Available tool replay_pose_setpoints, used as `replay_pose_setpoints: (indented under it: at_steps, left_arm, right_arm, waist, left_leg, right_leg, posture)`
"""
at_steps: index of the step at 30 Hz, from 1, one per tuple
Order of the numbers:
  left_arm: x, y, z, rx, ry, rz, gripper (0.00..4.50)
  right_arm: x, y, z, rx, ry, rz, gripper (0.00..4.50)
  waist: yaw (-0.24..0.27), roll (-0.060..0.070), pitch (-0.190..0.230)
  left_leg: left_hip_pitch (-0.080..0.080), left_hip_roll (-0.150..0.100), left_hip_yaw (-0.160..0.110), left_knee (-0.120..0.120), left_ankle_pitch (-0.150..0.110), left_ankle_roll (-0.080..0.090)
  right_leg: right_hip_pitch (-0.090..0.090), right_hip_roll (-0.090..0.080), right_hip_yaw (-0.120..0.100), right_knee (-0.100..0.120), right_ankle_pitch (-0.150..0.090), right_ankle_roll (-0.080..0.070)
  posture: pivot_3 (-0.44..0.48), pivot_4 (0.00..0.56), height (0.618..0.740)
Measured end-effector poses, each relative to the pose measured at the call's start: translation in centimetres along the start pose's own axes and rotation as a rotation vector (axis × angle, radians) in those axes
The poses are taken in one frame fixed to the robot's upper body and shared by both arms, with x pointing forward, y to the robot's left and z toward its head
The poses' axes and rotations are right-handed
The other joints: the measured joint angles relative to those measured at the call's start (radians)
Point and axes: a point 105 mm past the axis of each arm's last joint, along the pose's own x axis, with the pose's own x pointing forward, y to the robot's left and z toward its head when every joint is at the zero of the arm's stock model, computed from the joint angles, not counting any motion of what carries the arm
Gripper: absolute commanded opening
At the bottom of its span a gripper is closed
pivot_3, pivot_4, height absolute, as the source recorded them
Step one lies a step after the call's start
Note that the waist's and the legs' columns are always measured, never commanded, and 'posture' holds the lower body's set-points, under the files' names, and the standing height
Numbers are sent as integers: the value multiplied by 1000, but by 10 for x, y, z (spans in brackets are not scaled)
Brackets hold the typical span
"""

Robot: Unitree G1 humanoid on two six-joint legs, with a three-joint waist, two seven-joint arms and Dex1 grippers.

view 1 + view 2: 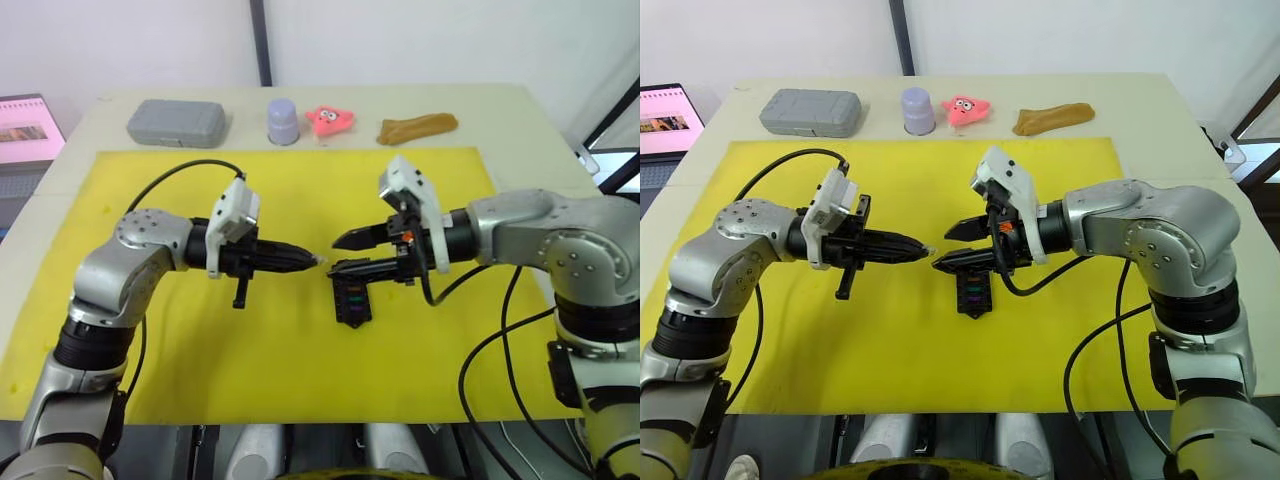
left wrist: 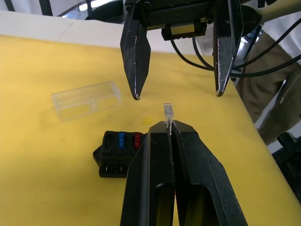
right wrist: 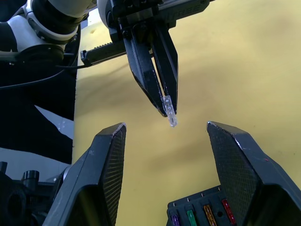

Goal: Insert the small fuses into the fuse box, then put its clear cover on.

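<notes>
My left gripper (image 1: 315, 261) is shut on a small pale, see-through fuse (image 2: 168, 112), which sticks out past its fingertips above the yellow mat. Facing it, fingertip to fingertip, my right gripper (image 1: 337, 254) stands open with nothing between its fingers; the fuse (image 3: 171, 115) hangs just beyond its gap. The black fuse box (image 1: 352, 300) lies on the mat below the right gripper. It holds purple, green, amber and red fuses (image 3: 197, 217). The clear cover (image 2: 84, 100) lies on the mat beside the box.
Along the table's far edge stand a grey case (image 1: 176, 122), a lavender cup (image 1: 283, 120), a pink toy (image 1: 329, 119) and a brown lump (image 1: 417, 127). A laptop screen (image 1: 25, 130) sits at far left. The yellow mat (image 1: 250, 350) covers the work area.
</notes>
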Motion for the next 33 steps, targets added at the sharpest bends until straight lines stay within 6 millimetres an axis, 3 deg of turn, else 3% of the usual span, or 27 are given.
replay_pose_setpoints:
  at_steps: [3, 16, 19, 20, 33]
  left_arm:
    - [0, 1, 1, 5, 0, 4, 0]
    - [-1, 4, 0, -10, -1, 13, 0]
    - [-1, 4, 1, -5, -2, 13, 0]
    - [-1, 4, 1, -4, -3, 10, 0]
    - [0, 4, 1, -7, -4, 8, 0]
  right_arm:
    - [2, 0, 3, -5, -5, -2, 2073]
    - [9, 0, 1, -3, 6, 6, 2073]
    - [9, 0, 0, -4, 7, 9, 1289]
    - [9, 0, 0, -4, 7, 6, 817]
    - [10, -2, 1, -16, 1, -5, 817]
  waist:
    - [0, 0, 0]
    - [-1, 0, 0]
    - [0, 0, 0]
    - [0, 0, 0]
    - [-1, 0, 0]
  left_leg:
    - [0, 0, 0, 0, 0, 0]
    - [0, 0, 0, 0, 0, 0]
    - [0, 0, 0, 0, 0, 0]
    - [0, 0, 0, 0, 0, 0]
    - [0, 0, 0, 0, -1, 2]
  right_leg:
    - [0, 0, 0, 0, 0, 0]
    - [0, 0, 0, 0, 0, 0]
    - [0, 0, 0, 0, 0, 0]
    - [0, 0, 0, 0, 0, 0]
    - [0, 0, 0, 0, 0, 0]
  posture:
    - [0, 150, 740]
    - [0, 150, 740]
    - [0, 150, 740]
    - [0, 150, 740]
    - [0, 150, 740]
